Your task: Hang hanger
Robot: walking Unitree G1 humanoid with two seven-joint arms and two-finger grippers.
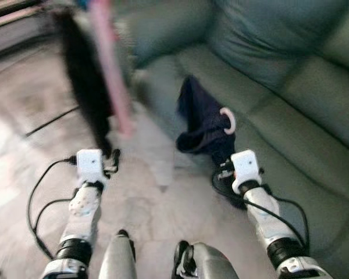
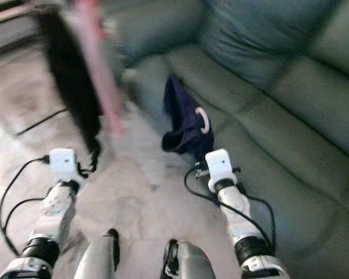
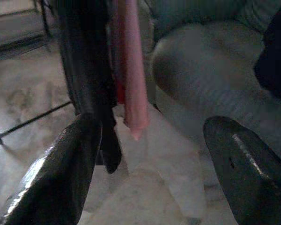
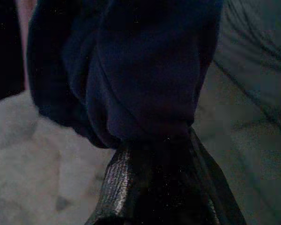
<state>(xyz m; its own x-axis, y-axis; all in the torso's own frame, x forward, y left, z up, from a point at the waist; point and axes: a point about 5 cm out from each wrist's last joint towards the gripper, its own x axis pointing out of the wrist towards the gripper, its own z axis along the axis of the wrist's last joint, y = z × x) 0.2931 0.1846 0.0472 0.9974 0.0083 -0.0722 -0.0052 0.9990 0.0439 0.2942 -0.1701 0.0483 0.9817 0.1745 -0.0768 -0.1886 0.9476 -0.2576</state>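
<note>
Right tool [image 4: 154,154] clamps navy garment [image 1: 200,125] | sofa edge [image 1: 163,87] beside

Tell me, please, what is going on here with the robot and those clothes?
The robot stands by a green sofa. Its right gripper is shut on a dark navy garment that carries a pale hanger hook, holding it up in front of the sofa's edge. The left gripper is open, holding nothing, and points toward a black garment and a pink garment that hang ahead. The hanger is not yet hung.
</note>
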